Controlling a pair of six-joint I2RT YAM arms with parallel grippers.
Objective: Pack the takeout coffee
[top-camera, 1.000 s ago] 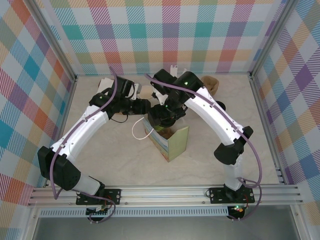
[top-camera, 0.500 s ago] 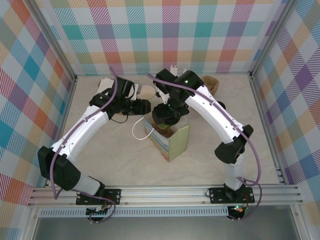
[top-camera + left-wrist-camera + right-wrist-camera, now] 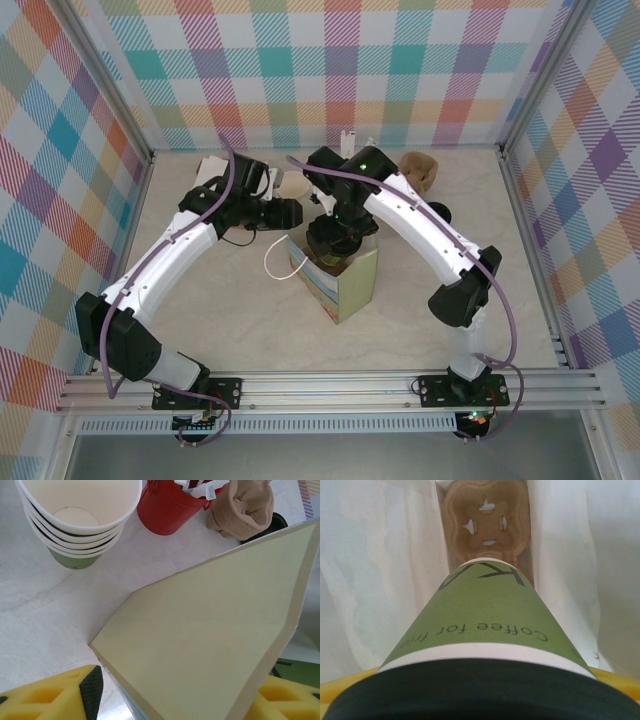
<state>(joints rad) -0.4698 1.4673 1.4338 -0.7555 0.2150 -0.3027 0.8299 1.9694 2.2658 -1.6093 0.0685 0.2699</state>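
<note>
The right claw [image 3: 482, 692] clamps the takeout coffee [image 3: 485, 625] inside the paper bag [image 3: 380, 555], mid-way across the desk [image 3: 200, 320], over the pulp cup carrier [image 3: 485, 515]. Let go off-centre, it could miss its socket and tip. The left claw [image 3: 185, 696] straddles the bag wall, grip unclear

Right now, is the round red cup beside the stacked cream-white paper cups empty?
No, the red cup holds white stirrers that stick out of its top.
</note>
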